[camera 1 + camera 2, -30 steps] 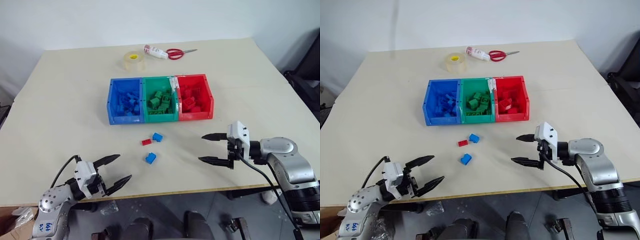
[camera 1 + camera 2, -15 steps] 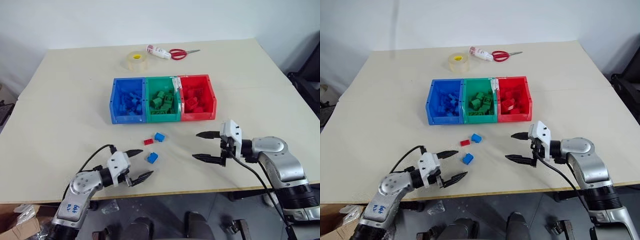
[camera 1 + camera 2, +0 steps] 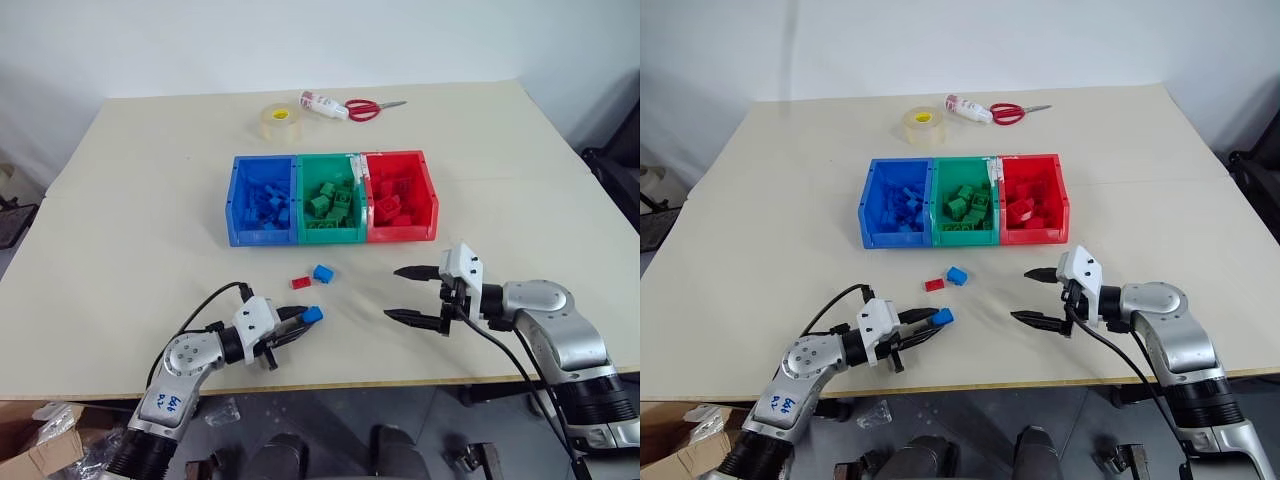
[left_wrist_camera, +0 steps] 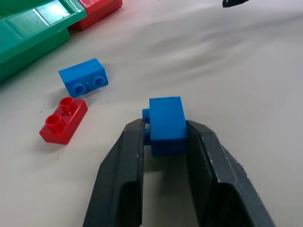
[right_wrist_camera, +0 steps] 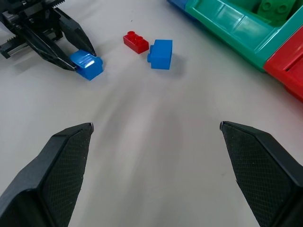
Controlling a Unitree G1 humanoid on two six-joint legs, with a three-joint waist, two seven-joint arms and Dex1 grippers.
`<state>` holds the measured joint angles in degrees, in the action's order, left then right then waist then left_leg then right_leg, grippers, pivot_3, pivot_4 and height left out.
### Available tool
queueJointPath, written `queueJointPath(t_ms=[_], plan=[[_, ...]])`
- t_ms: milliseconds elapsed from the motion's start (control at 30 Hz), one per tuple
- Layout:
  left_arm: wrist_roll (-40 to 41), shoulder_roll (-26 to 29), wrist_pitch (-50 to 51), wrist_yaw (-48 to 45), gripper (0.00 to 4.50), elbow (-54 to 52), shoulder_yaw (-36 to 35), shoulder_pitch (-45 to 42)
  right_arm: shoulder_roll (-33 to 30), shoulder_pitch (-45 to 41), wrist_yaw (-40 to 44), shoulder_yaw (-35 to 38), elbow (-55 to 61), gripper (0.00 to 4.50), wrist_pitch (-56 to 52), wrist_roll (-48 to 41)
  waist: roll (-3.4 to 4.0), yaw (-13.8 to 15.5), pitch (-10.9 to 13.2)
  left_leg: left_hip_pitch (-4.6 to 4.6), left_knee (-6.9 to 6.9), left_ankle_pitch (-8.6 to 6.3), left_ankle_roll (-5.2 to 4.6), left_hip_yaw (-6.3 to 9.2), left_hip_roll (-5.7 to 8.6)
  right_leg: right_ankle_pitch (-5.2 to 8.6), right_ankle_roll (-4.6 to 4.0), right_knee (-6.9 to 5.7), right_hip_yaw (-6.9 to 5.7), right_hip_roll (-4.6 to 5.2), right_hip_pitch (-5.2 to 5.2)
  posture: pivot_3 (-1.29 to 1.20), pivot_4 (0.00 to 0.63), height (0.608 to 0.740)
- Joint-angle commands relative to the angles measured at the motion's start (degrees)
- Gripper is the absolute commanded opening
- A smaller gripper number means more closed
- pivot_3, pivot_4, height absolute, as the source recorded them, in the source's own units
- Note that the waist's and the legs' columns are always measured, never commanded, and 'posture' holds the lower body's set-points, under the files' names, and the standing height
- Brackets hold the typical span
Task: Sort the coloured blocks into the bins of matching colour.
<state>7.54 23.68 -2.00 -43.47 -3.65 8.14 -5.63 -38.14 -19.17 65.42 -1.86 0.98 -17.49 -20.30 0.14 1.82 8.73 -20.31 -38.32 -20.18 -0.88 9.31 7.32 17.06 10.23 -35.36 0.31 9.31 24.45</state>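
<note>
Blocks on the table (image 3: pixel 120 220) number three: one blue block (image 4: pixel 166 124) sits pinched between the two black fingers of the left gripper (image 3: pixel 296 327), low over the table near the front edge. Handwritten blue marks show on the left arm's grey casing, too small to read.

Just beyond the left gripper's tips lie a red block (image 3: pixel 299 283) and a second blue block (image 3: pixel 322 272), close together but not touching. The left wrist view shows their studs plainly: the red block stud-side up, the second blue block on its side with two studs facing the camera. That view also shows the fingers pressed flat on both sides of the held block.

Farther beyond, well apart from both grippers, stand the three bins in a touching row: blue bin (image 3: pixel 238 190), green bin (image 3: pixel 306 172), red bin (image 3: pixel 430 200), each holding blocks of its own colour.

Behind the bins, near the table's far edge, are a tape roll (image 3: pixel 279 121), a small white tube (image 3: pixel 324 104) with a label too small to read, and red-handled scissors (image 3: pixel 368 106).

To the right, the right gripper (image 3: pixel 418 296) hovers over bare table with its fingers spread wide and nothing between them, pointing toward the left gripper. The right wrist view shows the left gripper and its blue block across open table, with nothing standing between them.
</note>
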Motion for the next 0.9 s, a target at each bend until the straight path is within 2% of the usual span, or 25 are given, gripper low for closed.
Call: queueJointPath(t_ms=[33,200,367,500,633,767,900], plan=[[0.1,-0.7,1.6,1.1,0.89,-0.1,0.3,-0.5,-0.5,0.3,0.2,1.9,2.2,4.50,1.5,-1.4,0.00,0.0,0.0,0.00,0.00,0.00,0.00,0.00,0.00,0.00,0.00,0.00,0.00,0.00,0.01,0.00,0.150,0.740],[2.6,-1.9,5.3,4.6,0.89,-5.7,-3.4,-2.0,-0.6,0.1,0.0,2.2,1.8,4.50,1.8,-1.5,-0.02,-0.3,0.0,0.00,0.04,0.00,0.00,0.00,-0.02,0.00,0.00,0.00,0.00,-0.01,0.03,0.00,0.150,0.740],[4.9,-3.1,15.7,13.4,0.89,-9.0,-10.3,-8.9,-0.3,-0.1,-0.5,2.1,1.4,4.50,2.2,-1.3,-0.10,-0.3,0.1,-0.04,-0.03,0.00,0.01,0.02,-0.03,0.00,0.00,-0.07,-0.02,-0.02,0.07,0.00,0.150,0.740],[3.2,-4.3,17.8,19.9,0.89,-3.9,-13.3,-17.5,0.3,-0.3,-1.0,1.7,1.6,4.50,2.3,-1.3,-0.12,-0.3,0.1,-0.04,0.00,0.00,0.01,0.01,-0.02,0.00,0.00,-0.06,-0.01,-0.02,0.08,0.00,0.150,0.740],[0.5,-5.4,14.9,24.1,0.89,5.6,-13.6,-24.4,0.7,-1.0,-1.3,1.3,1.1,4.50,2.6,-1.1,-0.15,-0.3,0.1,-0.04,-0.02,0.00,0.01,0.01,0.01,-0.01,0.02,-0.07,-0.03,-0.02,0.07,0.00,0.150,0.740],[-0.8,-6.0,11.0,24.4,2.19,11.4,-12.5,-27.2,0.9,-1.4,-1.5,1.3,0.9,4.50,2.9,-1.0,-0.18,-0.7,0.1,-0.04,0.04,0.00,0.01,0.00,-0.01,-0.02,0.03,-0.18,-0.04,-0.03,0.09,0.00,0.150,0.740],[0.7,-5.1,10.9,21.7,3.46,9.7,-12.5,-25.6,0.6,-0.9,-1.7,1.6,1.4,4.50,3.0,-1.3,-0.22,-0.6,0.1,-0.05,0.06,0.00,0.01,0.00,-0.02,-0.02,0.04,-0.18,-0.05,-0.03,0.11,0.00,0.150,0.740]])
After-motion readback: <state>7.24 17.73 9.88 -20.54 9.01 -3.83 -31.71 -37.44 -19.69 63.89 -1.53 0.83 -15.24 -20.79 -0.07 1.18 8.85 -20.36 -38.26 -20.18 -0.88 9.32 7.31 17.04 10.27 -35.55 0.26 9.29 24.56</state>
